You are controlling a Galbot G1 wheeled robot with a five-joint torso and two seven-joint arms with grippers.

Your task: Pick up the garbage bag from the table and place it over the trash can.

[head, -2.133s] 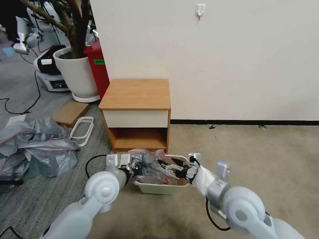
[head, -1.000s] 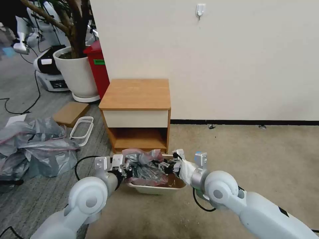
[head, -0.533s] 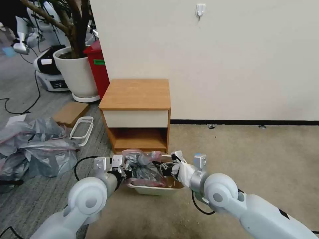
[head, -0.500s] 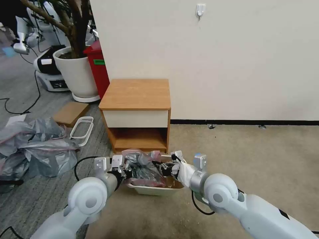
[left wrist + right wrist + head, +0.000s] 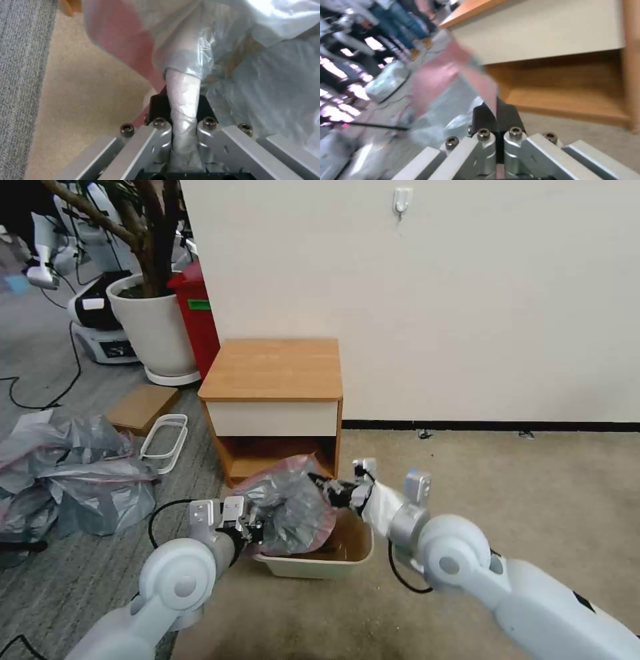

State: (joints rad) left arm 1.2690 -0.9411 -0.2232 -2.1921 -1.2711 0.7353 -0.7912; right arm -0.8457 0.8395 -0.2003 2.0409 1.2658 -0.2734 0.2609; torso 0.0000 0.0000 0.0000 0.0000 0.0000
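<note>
The grey garbage bag (image 5: 290, 507) with its pink rim band is stretched above the cream trash can (image 5: 320, 563), which stands on the carpet in front of the table (image 5: 273, 370). My left gripper (image 5: 257, 530) is shut on the bag's near-left edge; in the left wrist view a twisted strand of the bag (image 5: 183, 100) runs between its fingers. My right gripper (image 5: 330, 490) is shut on the bag's pink rim (image 5: 486, 87) at the far right, above the can's back edge. The can's right half is uncovered.
A heap of grey bags (image 5: 67, 473) lies on the floor at left. A white wire frame (image 5: 163, 440) and a flat cardboard piece (image 5: 141, 407) lie near the table. A large potted plant (image 5: 150, 323) and a red bin (image 5: 197, 317) stand behind.
The right gripper has lifted and pulled back toward the table, drawing the bag's rim up and spreading it. The bag now stands taller over the can. The left gripper has hardly moved.
</note>
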